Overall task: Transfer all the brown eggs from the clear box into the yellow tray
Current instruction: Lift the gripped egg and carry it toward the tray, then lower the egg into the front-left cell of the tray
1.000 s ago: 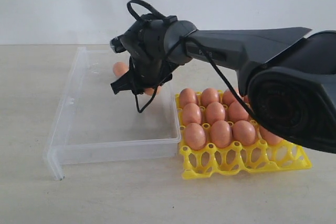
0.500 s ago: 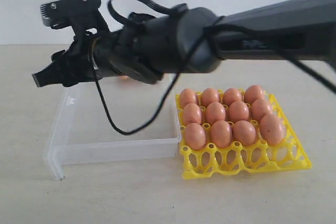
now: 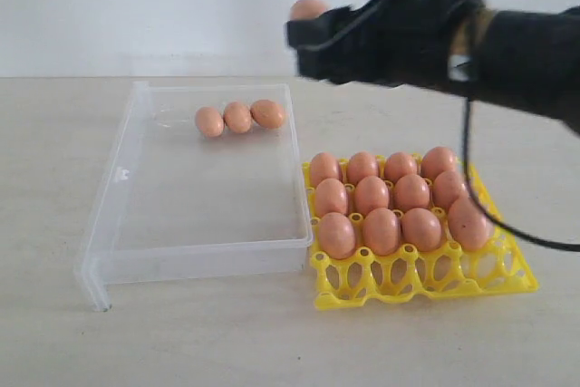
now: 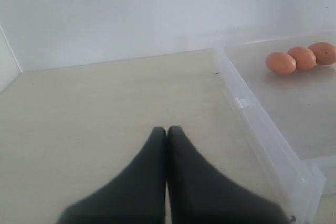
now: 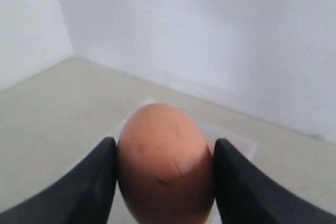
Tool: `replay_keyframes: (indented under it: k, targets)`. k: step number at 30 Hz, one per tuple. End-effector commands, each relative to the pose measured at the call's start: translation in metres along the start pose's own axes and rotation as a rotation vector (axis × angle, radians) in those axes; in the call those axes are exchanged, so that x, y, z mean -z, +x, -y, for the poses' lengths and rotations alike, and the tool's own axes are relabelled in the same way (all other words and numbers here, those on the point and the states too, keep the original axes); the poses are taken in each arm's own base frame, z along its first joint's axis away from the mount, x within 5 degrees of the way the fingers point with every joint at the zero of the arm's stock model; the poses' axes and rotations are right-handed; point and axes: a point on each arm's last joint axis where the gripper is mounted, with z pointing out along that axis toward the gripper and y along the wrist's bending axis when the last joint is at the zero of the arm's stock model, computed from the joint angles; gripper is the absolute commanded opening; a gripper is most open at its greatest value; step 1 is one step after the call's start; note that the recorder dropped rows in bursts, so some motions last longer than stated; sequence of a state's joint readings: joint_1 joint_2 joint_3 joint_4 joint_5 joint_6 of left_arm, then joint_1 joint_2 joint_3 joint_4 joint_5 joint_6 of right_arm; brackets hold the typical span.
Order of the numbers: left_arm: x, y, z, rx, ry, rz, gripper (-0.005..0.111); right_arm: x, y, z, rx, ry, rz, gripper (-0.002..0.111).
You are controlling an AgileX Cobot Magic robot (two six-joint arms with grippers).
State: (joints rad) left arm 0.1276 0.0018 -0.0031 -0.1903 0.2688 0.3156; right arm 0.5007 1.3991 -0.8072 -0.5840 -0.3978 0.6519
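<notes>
Right tool (image 5: 164, 144) clamps a brown egg (image 5: 165, 166), long axis along its fingers (image 5: 93, 184); left tool (image 4: 167, 130) closed, empty.

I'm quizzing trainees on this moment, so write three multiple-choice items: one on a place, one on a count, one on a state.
1. Which row of cups in the bright yellow plastic lattice egg tray is bare?
A. the one nearest the exterior camera
B. the farthest one
C. none
2. How many orange-brown oval eggs lie in the shallow clear plastic box?
A. one
B. three
C. six
3. The right gripper is:
A. open and empty
B. shut on an egg
C. out of view

Key:
1 A: the front cups show only yellow lattice.
2 B: three lie side by side at its far end.
3 B: it clamps the egg on two sides.
</notes>
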Motion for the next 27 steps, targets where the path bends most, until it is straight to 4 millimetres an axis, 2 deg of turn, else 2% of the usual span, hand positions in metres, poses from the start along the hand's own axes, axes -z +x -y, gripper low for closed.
replay_keyframes:
  k: [1, 3, 5, 7, 8, 9, 10, 11, 12, 15, 19, 23, 27]
  targets:
    - [0.0, 0.0, 0.0, 0.016, -0.002, 0.007, -0.004, 0.058, -0.021, 0.024, 0.074, 0.038, 0.083, 0.0]
    - [0.0, 0.0, 0.0, 0.016, -0.002, 0.007, -0.004, 0.079, -0.021, 0.027, 0.07, -0.003, 0.046, 0.0]
    - [0.0, 0.0, 0.0, 0.016, -0.002, 0.008, -0.004, 0.09, -0.004, 0.031, 0.085, -0.131, -0.098, 0.0]
    - [0.0, 0.0, 0.0, 0.016, -0.002, 0.008, -0.004, 0.077, 0.008, 0.05, 0.061, -0.137, -0.115, 0.0]
    - [0.0, 0.0, 0.0, 0.016, 0.0, 0.007, -0.004, 0.06, 0.011, 0.069, 0.015, -0.124, -0.052, 0.0]
    - [0.0, 0.0, 0.0, 0.016, 0.0, 0.007, -0.004, 0.05, 0.014, 0.078, -0.04, -0.148, -0.029, 0.0]
    - [0.0, 0.0, 0.0, 0.016, 0.0, 0.007, -0.004, 0.031, 0.023, 0.091, -0.167, -0.28, -0.015, 0.0]
    - [0.0, 0.0, 0.0, 0.016, 0.0, 0.007, -0.004, 0.025, 0.026, 0.092, -0.248, -0.398, 0.001, 0.0]
    - [0.0, 0.0, 0.0, 0.016, 0.0, 0.007, -0.004, 0.012, 0.039, 0.097, -0.373, -0.445, -0.07, 0.0]
    - [0.0, 0.0, 0.0, 0.016, -0.001, 0.009, -0.004, 0.009, 0.064, 0.083, -0.267, -0.55, -0.252, 0.0]
    - [0.0, 0.0, 0.0, 0.016, 0.0, 0.007, -0.004, 0.006, 0.084, 0.043, -0.206, -0.693, -0.368, 0.0]
    - [0.0, 0.0, 0.0, 0.016, 0.0, 0.007, -0.004, 0.001, 0.118, 0.028, -0.095, -0.551, -0.531, 0.0]
    - [0.0, 0.0, 0.0, 0.016, 0.0, 0.007, -0.004, -0.002, 0.123, 0.018, -0.058, -0.541, -0.524, 0.0]
